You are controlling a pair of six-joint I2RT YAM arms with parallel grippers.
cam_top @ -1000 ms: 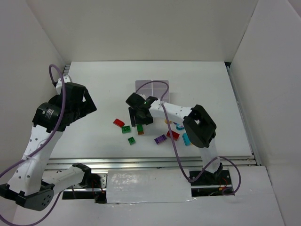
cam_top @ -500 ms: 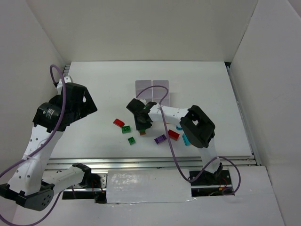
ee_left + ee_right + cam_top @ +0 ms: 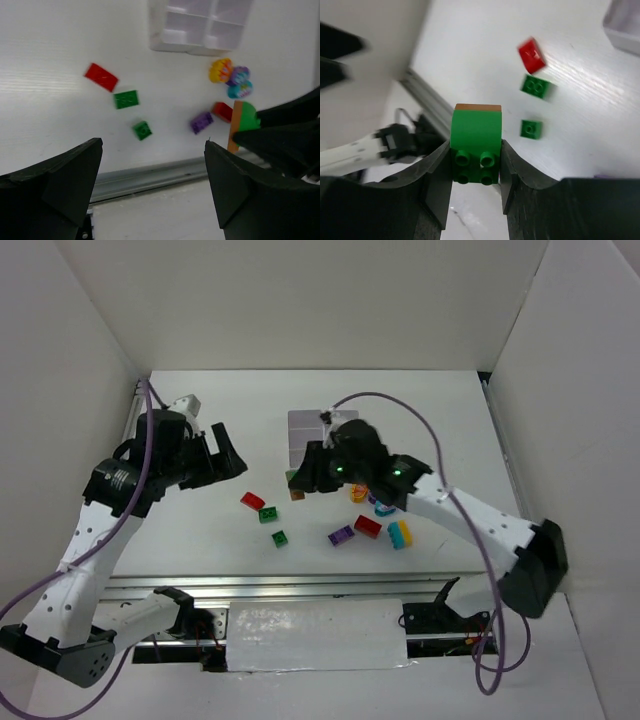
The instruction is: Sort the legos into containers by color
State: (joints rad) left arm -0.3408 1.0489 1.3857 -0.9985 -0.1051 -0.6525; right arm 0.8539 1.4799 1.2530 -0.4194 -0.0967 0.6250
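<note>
My right gripper (image 3: 476, 165) is clamped on the green brick (image 3: 475, 132), held aloft at the top view's centre, my left gripper (image 3: 152, 180) gapes empty at left, so next I bring it to the orange brick joined to the green one and pull the two apart.

The left arm (image 3: 75, 550) and right arm (image 3: 480, 520) are wearing white links dotted with small holes and black joint housings; purple cables (image 3: 372, 394) are trailing along both; the left gripper (image 3: 153, 145) and right gripper (image 3: 475, 145) are showing matte black fingers.
</note>
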